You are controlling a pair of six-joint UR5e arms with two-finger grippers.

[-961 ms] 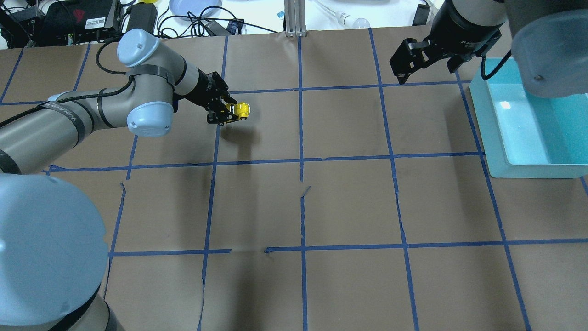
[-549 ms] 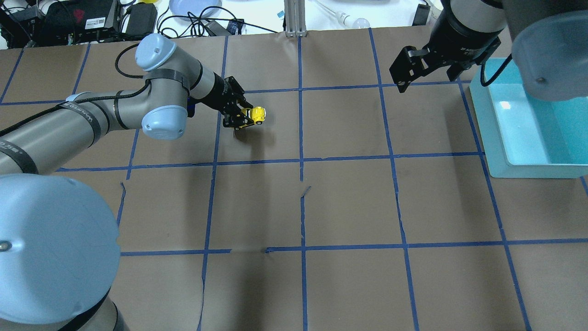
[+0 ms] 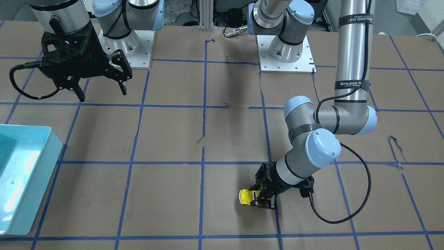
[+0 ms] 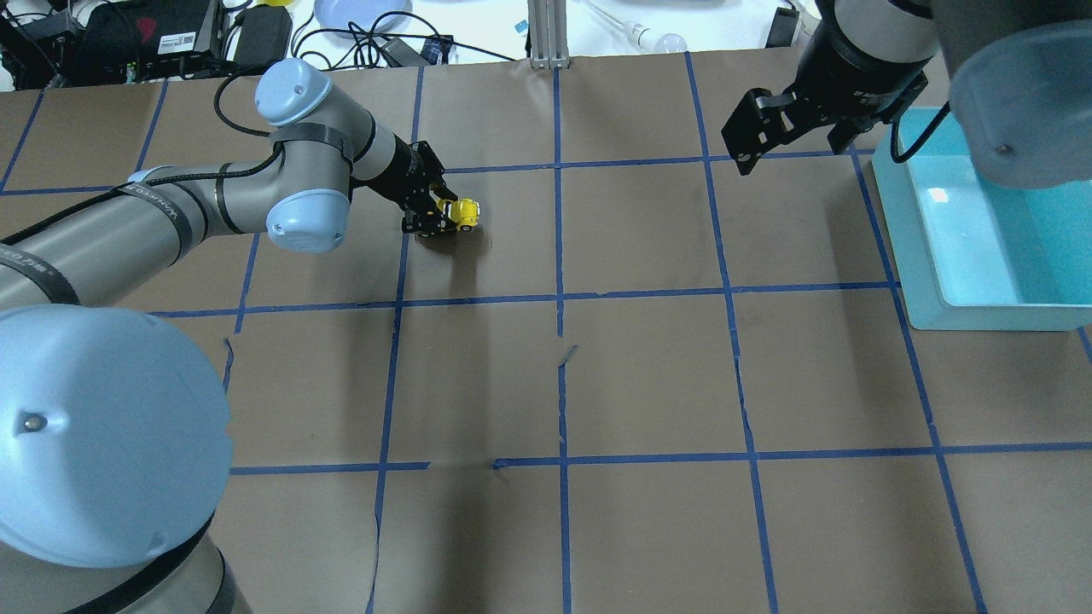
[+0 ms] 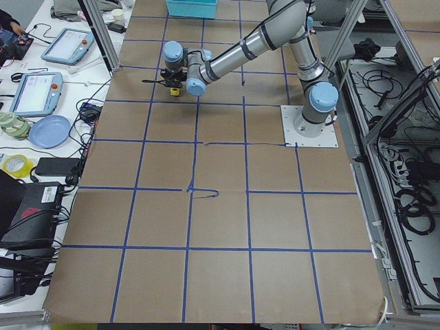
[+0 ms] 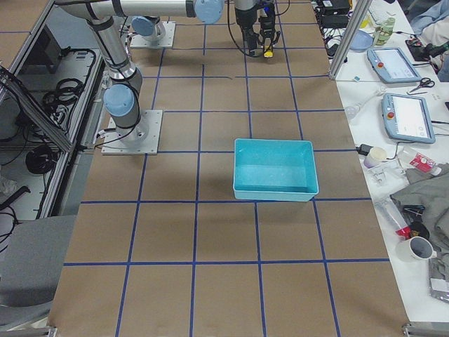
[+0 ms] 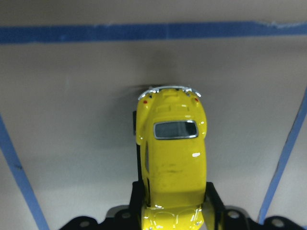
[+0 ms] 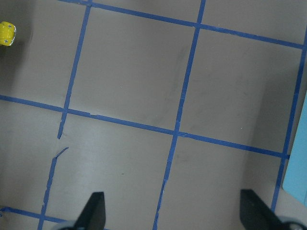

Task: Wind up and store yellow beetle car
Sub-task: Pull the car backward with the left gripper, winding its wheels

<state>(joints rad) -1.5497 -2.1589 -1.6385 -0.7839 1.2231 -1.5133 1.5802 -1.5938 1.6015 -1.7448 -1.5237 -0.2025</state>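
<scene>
The yellow beetle car (image 4: pixel 465 212) is held at one end between the fingers of my left gripper (image 4: pixel 445 218), low over the brown table in the far left-centre square. In the left wrist view the car (image 7: pixel 172 153) points away from the camera, with a finger (image 7: pixel 214 201) on each side of its near end. I cannot tell whether its wheels touch the paper. It also shows in the front view (image 3: pixel 246 197), with my left gripper (image 3: pixel 259 199) shut on it. My right gripper (image 4: pixel 789 128) is open and empty, high at the far right (image 3: pixel 102 91).
A teal bin (image 4: pixel 923 256) stands at the table's right edge, below my right arm; it also shows in the front view (image 3: pixel 38 180). Blue tape lines grid the brown paper. Cables and gear lie beyond the far edge.
My left gripper carried the car to the right, then came back a little and lowered it close to the table. My right gripper has hardly moved.
</scene>
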